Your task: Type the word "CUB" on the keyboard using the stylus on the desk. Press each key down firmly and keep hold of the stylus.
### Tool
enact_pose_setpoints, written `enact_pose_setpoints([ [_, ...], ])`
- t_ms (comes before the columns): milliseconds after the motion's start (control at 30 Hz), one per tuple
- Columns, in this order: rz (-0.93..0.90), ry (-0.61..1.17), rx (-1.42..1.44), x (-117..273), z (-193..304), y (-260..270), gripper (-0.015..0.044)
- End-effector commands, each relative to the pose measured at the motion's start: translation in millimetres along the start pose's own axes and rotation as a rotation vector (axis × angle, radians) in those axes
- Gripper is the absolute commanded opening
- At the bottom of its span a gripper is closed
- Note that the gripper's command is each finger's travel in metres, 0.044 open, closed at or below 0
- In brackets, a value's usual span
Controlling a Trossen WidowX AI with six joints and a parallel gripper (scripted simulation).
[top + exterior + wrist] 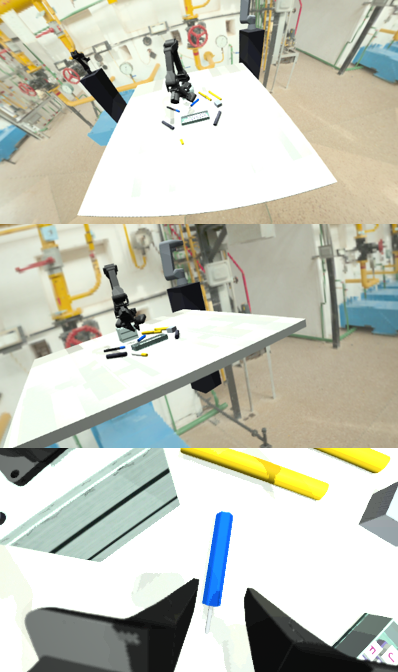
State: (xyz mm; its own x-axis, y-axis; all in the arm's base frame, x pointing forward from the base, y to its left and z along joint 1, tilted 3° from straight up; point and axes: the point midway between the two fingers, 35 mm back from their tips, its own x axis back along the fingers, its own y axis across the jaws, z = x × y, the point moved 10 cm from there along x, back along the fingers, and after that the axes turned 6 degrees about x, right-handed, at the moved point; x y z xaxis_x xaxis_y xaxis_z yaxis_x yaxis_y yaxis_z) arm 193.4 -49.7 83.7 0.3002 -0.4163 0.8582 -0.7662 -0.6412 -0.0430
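A blue stylus (194, 102) (141, 338) (218, 558) with a thin grey tip lies on the table behind the keyboard (195, 117) (150, 342). In the wrist view the keyboard's corner (364, 630) shows at the lower right, with a few letter keys. My gripper (193, 100) (137, 329) (221, 589) is partly open and empty, pointing down above the table. In the wrist view its fingertips are on either side of the stylus's lower end, with the left fingertip closer to it. How high the fingers are above the stylus is hard to tell.
A pale grooved box (127, 335) (125, 510) stands close beside the gripper. Yellow sticks (204, 96) (255, 470) and a grey block (217, 103) (382, 513) lie behind the keyboard. Dark rods (217, 118) (168, 125), a black-and-blue pen (173, 109) and a yellow-ended tool (181, 142) lie around it.
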Motion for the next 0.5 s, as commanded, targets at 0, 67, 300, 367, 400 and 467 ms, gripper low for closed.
enact_pose_setpoints([
  [0, 0.003, -0.007, 0.006, -4.0, 1.3, 0.3, 0.015],
  [67, 0.003, -0.007, 0.006, -5.4, 2.1, 0.4, 0.015],
  [300, 0.003, -0.007, 0.006, -9.2, 5.4, 1.6, 0.015],
  [367, 0.003, -0.007, 0.006, -10.7, 6.4, 1.9, 0.015],
  [400, 0.003, -0.007, 0.006, -11.2, 6.7, 1.9, 0.015],
  [467, 0.003, -0.007, 0.006, -12.7, 7.5, 2.0, 0.015],
])
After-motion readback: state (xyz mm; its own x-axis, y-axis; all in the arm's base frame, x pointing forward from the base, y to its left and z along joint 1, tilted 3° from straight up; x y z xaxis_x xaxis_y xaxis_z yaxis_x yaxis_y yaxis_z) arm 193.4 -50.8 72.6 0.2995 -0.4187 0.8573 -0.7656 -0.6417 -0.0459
